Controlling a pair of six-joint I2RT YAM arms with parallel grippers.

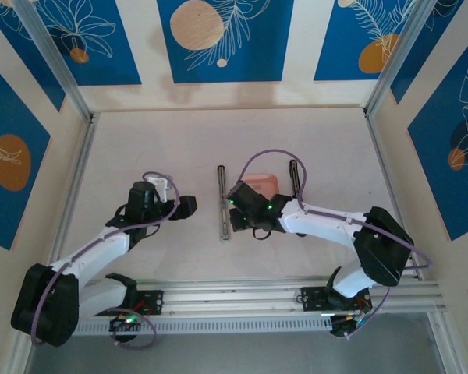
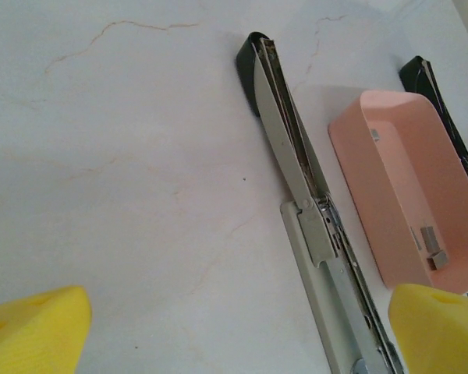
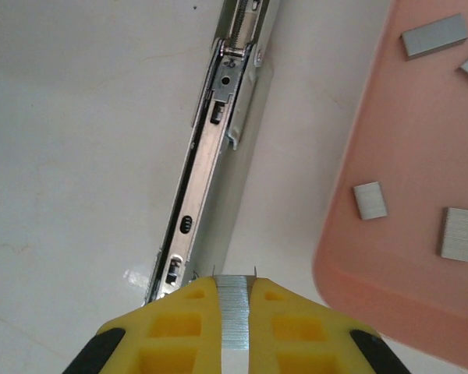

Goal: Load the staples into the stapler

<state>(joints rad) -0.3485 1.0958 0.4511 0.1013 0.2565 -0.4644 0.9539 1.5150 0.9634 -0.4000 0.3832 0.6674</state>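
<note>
- The right end effector [image 3: 235,290] is pinching a strip of staples [image 3: 235,327] between its yellow fingers [image 3: 179,327], just at the near end of the stapler [image 3: 210,156].
- The stapler is lying open on the bench [image 3: 78,156], its metal channel showing, beside the pink tray [image 3: 374,257].
- Loose staples [image 3: 434,35] are lying scattered in the tray.
- The left end effector [image 2: 235,331] is hovering near the stapler, spread wide and gripping nothing.

Bright, even light; faint soft shadows on white worktop [image 1: 218,140]; top view slightly soft, wrist views sharp.
</note>
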